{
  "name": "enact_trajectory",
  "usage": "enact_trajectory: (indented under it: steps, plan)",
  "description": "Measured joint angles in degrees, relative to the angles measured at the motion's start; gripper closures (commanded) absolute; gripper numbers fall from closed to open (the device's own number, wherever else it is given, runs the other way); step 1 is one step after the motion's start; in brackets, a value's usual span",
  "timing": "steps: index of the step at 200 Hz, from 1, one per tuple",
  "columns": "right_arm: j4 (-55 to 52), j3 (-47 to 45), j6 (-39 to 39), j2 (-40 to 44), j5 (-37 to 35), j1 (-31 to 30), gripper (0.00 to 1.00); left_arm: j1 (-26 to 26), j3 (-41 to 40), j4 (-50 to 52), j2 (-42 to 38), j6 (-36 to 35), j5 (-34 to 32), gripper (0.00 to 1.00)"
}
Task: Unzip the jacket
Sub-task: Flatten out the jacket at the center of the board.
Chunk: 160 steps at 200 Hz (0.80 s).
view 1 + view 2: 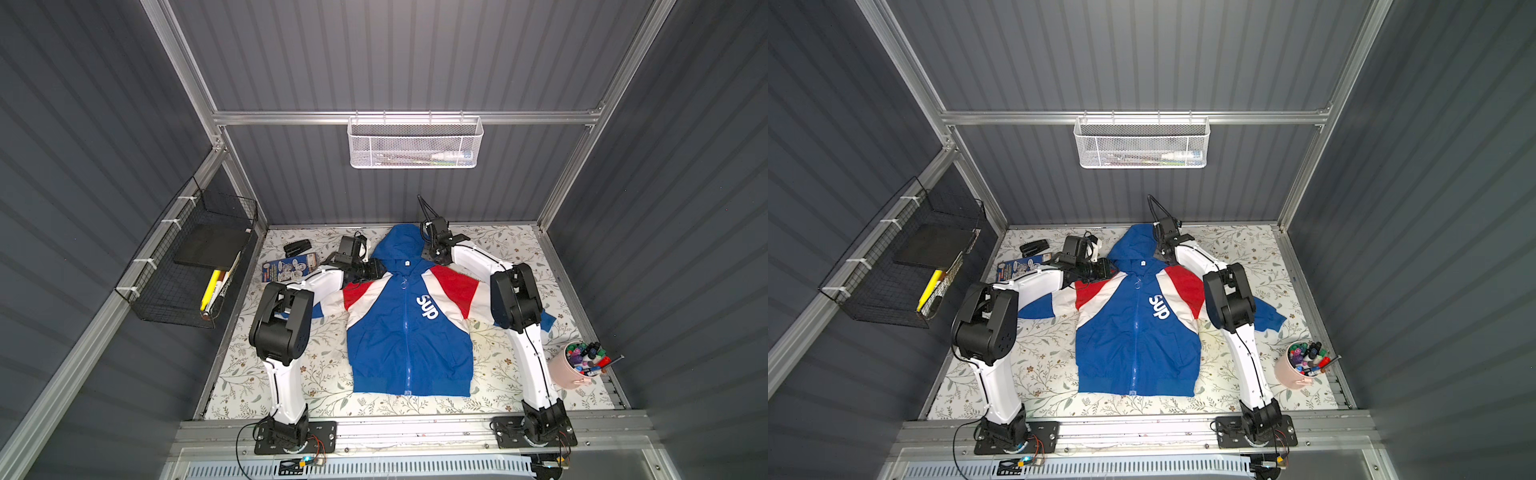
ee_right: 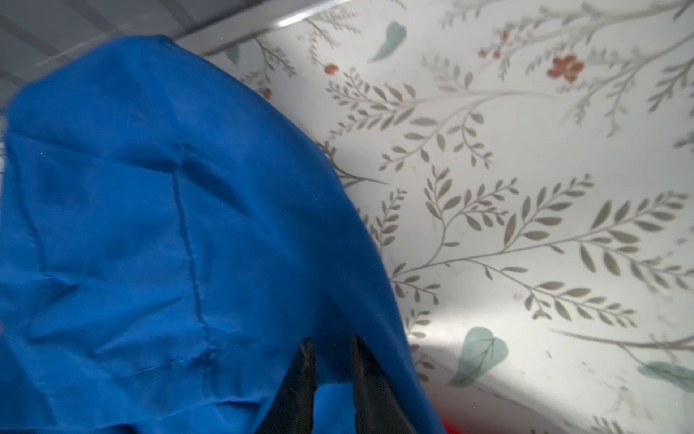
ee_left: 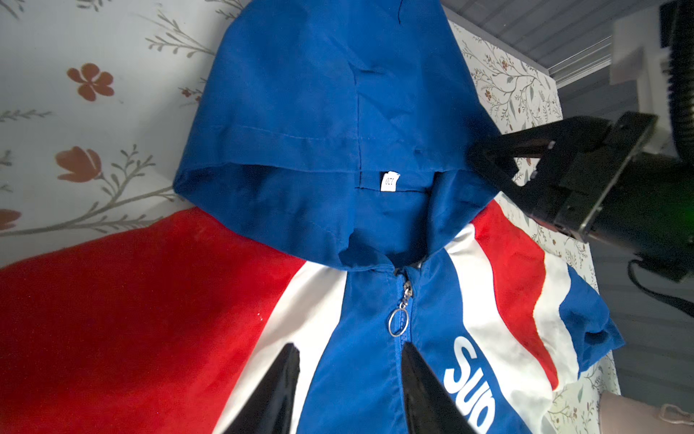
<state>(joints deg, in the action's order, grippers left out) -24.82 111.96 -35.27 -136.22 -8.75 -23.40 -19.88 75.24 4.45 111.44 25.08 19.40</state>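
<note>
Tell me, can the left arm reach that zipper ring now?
Probably yes. The left gripper hangs open just short of the zipper pull ring, which lies uncovered on the jacket; the right gripper is off at the hood.

Blue, red and white jacket point(image 1: 386, 332), floral-print table point(image 1: 324, 374), pink cup point(image 1: 559, 374)

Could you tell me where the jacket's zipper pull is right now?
In the left wrist view the zipper pull lies at the collar of the jacket, just ahead of the left gripper.
</note>
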Motion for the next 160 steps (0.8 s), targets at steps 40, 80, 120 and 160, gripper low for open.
enact_trajectory:
  steps: [40,80,120,160]
  plan:
    - [0.2,-0.9,-2.1,-0.1,6.1,2.4,0.79,0.0,0.2,-0.3,0.8,-0.9,2.4,0.39]
    - [-2.5,1.0,-2.1,-0.4,10.5,4.3,0.78,0.0,0.2,-0.8,1.9,-0.9,5.3,0.44]
    - [-5.3,2.9,0.5,3.1,14.0,6.1,0.77,0.0,2.4,-2.2,3.8,-1.2,9.1,0.51]
    - [-1.9,-9.2,1.0,18.2,20.8,5.2,0.79,0.0,2.7,-4.7,4.9,-1.6,13.1,0.64]
